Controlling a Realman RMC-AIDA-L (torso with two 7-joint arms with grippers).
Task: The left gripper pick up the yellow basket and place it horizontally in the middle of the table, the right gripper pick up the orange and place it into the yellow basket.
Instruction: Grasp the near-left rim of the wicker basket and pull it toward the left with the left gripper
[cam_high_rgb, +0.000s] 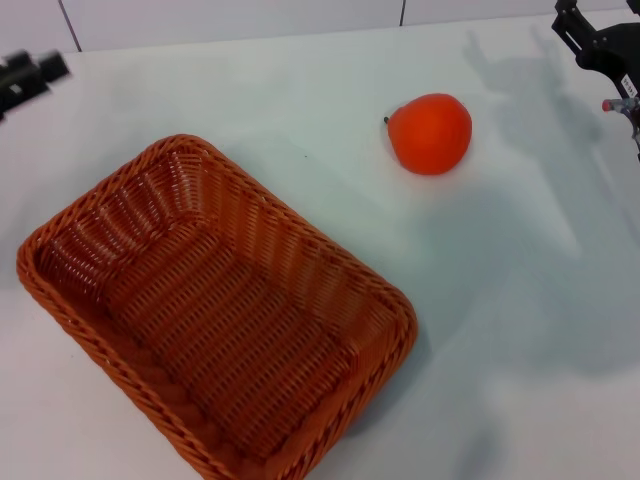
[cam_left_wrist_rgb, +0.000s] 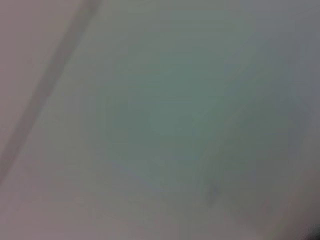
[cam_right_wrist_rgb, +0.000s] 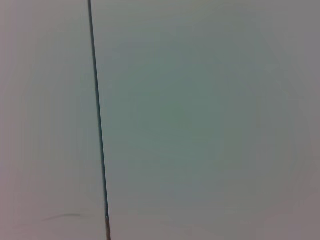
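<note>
White counter (cam_high_rgb: 300, 90) under me, seam along the far edge; both wrist views show only bare surface, so I read everything off the head view. Far left, my left claw (cam_high_rgb: 30, 72) hangs well apart from the yellow basket (cam_high_rgb: 215, 320), blurred, can't tell if its fingers are apart or together; the basket sits skewed on the near-left, empty, so it likely needs squaring up mid-counter before it can take fruit. Right of it the orange (cam_high_rgb: 430, 133) rests alone on the counter, and my right claw (cam_high_rgb: 600, 45) sits parked at the far-right corner, finger state also unreadable.
</note>
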